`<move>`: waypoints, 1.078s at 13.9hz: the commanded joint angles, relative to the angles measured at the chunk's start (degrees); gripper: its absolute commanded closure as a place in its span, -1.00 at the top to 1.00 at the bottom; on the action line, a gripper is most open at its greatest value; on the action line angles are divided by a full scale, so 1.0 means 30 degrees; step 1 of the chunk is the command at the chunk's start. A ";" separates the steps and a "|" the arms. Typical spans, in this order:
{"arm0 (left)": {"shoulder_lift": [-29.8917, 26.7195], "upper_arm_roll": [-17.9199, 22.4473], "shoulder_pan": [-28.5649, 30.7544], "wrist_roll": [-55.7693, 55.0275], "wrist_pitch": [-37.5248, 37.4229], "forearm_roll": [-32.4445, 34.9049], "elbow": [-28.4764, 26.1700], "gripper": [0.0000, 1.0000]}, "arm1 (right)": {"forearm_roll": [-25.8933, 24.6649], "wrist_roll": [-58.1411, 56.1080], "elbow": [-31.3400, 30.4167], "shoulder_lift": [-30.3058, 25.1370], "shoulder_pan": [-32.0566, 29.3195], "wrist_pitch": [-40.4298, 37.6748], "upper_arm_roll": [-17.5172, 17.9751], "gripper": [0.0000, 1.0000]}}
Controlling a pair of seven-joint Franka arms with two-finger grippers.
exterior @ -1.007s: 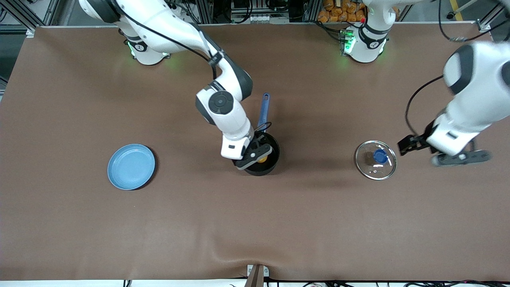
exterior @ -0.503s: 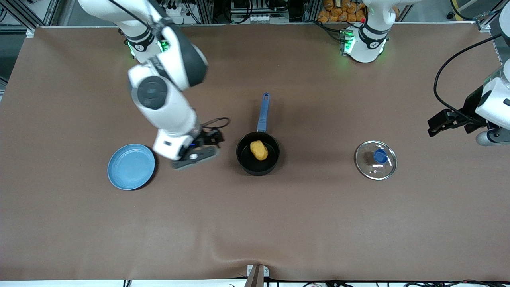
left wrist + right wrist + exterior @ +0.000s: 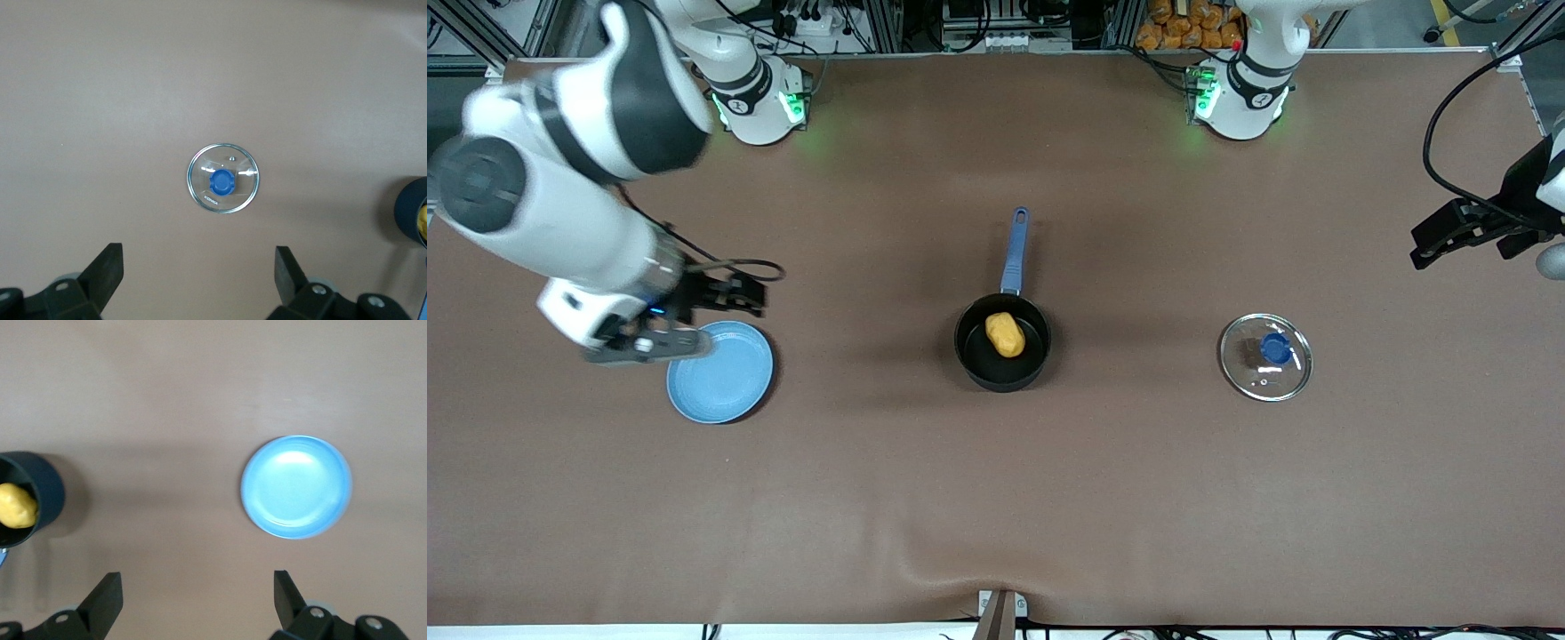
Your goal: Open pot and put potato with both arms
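Note:
The black pot [image 3: 969, 345] stands uncovered mid-table, its blue handle [image 3: 1016, 249] pointing toward the robots' bases. The yellow potato [image 3: 1005, 334] lies inside it. The glass lid [image 3: 1265, 356] with its blue knob rests flat on the table, toward the left arm's end. My right gripper [image 3: 649, 347] hangs open and empty over the rim of the light-blue plate [image 3: 725, 378]. The right wrist view shows that gripper [image 3: 198, 587], the plate [image 3: 296, 487], the pot [image 3: 48, 487] and the potato [image 3: 16, 506]. My left gripper [image 3: 199, 267] is open and empty, high above the table with the lid [image 3: 222, 179] below.
The brown table mat [image 3: 996, 498] has a slight wrinkle near its front edge. The left arm's hand [image 3: 1549, 263] sits at the table's end, partly cut off by the view's edge. Both arm bases [image 3: 1232, 98] stand along the back edge.
The right arm swung from over the pot to over the plate, leaving the potato in the pot. The left arm drew away from the lid toward its end of the table.

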 commanded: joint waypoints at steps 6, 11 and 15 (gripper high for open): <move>-0.2093 -0.0002 -0.0198 0.0649 -0.1067 -0.0563 -0.1432 1.00 | -0.0070 -0.2709 -0.0601 -0.2990 -0.0306 -0.2126 -0.3337 1.00; -0.3735 0.0056 -0.0256 0.0650 -0.0745 -0.0621 -0.3635 1.00 | -0.0070 -0.2797 -0.0660 -0.3930 -0.0892 -0.2715 -0.3368 1.00; -0.3941 0.1045 -0.1888 0.0359 -0.0919 -0.0389 -0.3606 1.00 | -0.0070 -0.3471 -0.0689 -0.3961 -0.1213 -0.2686 -0.3310 1.00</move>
